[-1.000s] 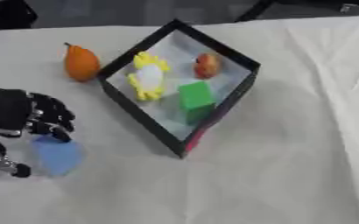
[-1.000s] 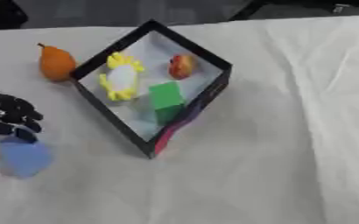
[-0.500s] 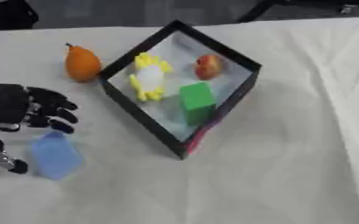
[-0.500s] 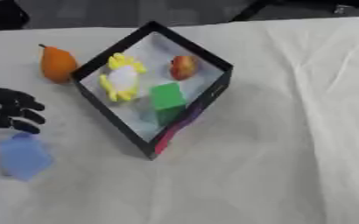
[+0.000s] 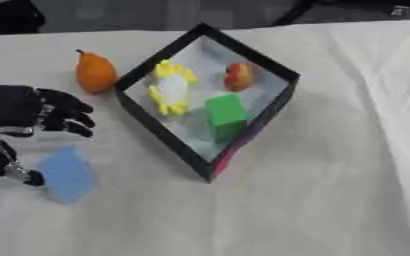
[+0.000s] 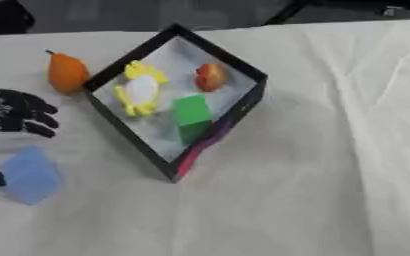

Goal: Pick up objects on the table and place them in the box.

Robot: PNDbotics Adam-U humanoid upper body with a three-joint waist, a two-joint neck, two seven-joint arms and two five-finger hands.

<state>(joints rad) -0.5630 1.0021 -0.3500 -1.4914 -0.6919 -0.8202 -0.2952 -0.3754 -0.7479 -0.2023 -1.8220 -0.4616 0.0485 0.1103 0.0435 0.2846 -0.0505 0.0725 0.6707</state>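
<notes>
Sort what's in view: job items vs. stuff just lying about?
Job:
- box, open, on the table
- in it: green block, yellow-white toy, red-orange fruit
- outside it, on the table: orange pear, blue block
- left hand, by the blue block, thumb at its edge

Lying about:
- white cloth over the table; nothing else loose on it

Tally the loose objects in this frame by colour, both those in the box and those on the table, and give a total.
Orange pear-shaped fruit, on the table: 1
Light blue block, on the table: 1
Yellow and white flower-shaped toy, in the black box: 1
Red and orange round fruit, in the box: 1
Green cube, in the box: 1
Total: 5
</notes>
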